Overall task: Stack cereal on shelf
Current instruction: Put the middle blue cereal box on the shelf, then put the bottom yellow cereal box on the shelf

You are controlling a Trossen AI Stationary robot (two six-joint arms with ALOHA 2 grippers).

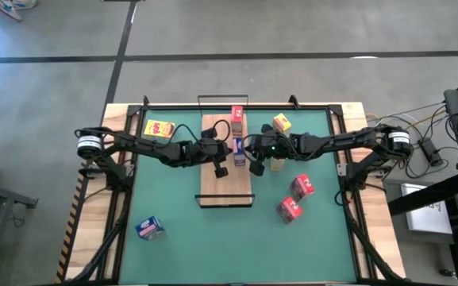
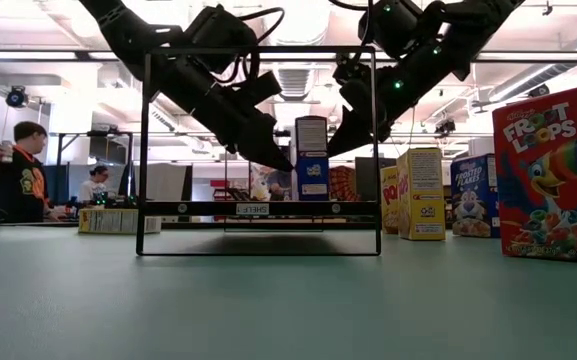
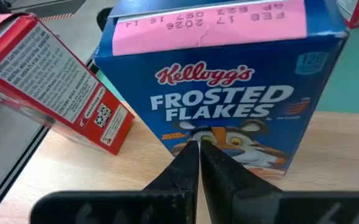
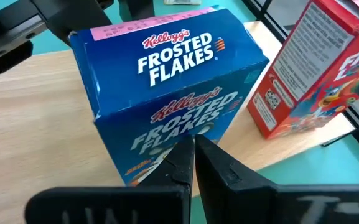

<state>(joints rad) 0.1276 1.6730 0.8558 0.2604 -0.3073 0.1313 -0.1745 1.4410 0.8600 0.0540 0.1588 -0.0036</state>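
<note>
**Two closed grippers flanking a Frosted Flakes box on the shelf**

Left wrist view: nearest the lens, the left gripper (image 3: 199, 163) is clenched on nothing, its tips pressed against or just short of the blue Frosted Flakes box (image 3: 229, 93), which stands on the pale wooden shelf (image 3: 335, 134). A red cereal box (image 3: 55, 81) leans just beside the blue one.

Right wrist view: the right gripper (image 4: 193, 155), likewise pinched shut and empty, meets the same blue box from its opposite face.

High view: both grippers converge over the board; red (image 1: 302, 187) and blue (image 1: 150, 229) boxes lie well apart from them on the green mat (image 1: 213, 238), but yellow ones stand right beside the right gripper.

Low view: a Froot Loops box (image 2: 550, 172) looms close.

Handling: thin printed card, smooth, sharp-edged, likely light and easily dented or tipped. Grasp across the narrow sides, near mid-height.
</note>
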